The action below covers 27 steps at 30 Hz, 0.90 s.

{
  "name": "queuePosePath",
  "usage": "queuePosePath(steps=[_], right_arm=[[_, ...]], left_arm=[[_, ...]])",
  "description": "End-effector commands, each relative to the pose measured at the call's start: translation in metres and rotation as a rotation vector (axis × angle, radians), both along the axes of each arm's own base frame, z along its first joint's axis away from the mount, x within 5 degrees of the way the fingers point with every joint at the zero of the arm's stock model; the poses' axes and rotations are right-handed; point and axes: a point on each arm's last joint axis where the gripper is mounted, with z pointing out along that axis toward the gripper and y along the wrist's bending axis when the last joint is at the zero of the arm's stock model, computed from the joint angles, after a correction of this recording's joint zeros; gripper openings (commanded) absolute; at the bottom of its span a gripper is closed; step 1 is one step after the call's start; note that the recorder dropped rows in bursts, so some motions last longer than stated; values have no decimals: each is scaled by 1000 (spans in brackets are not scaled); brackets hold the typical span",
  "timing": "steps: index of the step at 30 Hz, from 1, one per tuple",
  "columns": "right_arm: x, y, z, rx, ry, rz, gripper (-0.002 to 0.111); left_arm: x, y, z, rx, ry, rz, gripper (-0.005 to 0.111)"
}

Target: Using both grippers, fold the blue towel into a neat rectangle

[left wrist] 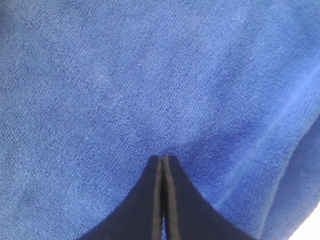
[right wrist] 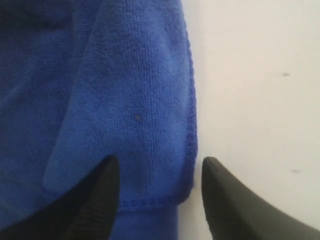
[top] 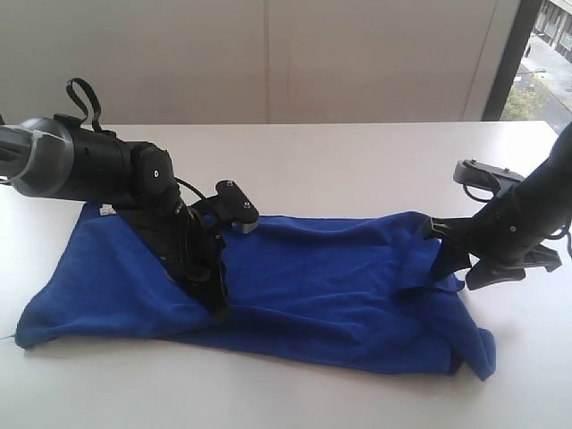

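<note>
The blue towel (top: 322, 277) lies lengthwise and rumpled on the white table (top: 357, 161); its right end is folded over on itself. My left gripper (top: 214, 304) points down onto the towel's left half. In the left wrist view the left gripper (left wrist: 164, 156) is shut, tips against the towel (left wrist: 150, 75), with no cloth showing between the jaws. My right gripper (top: 456, 268) sits at the towel's right end. In the right wrist view the right gripper (right wrist: 160, 160) is open, its jaws straddling a hemmed, folded corner of the towel (right wrist: 135, 100), one finger over cloth and the other over bare table.
A small white label (top: 106, 212) shows at the towel's far left corner, beside the left arm. A pale wall stands behind the table, and a window (top: 536, 63) is at the far right. Bare tabletop (right wrist: 260, 75) borders the towel's right edge.
</note>
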Motion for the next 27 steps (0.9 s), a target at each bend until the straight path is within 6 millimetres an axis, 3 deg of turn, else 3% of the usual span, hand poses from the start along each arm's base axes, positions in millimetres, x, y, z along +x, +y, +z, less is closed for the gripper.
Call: queuePosePath(steps=[1, 6, 14, 21, 27], right_arm=[[-1, -2, 3, 9, 2, -37, 52], [-2, -2, 3, 13, 9, -44, 43], [-5, -3, 2, 8, 35, -25, 43], [-22, -14, -13, 35, 61, -87, 43], [-13, -5, -9, 156, -44, -117, 43]], left_arm=[[-8, 12, -22, 101, 93, -42, 0], [-7, 12, -22, 100, 89, -41, 0], [-7, 12, -22, 101, 92, -42, 0], [-7, 12, -22, 98, 86, -40, 0], [-7, 12, -22, 98, 85, -40, 0]])
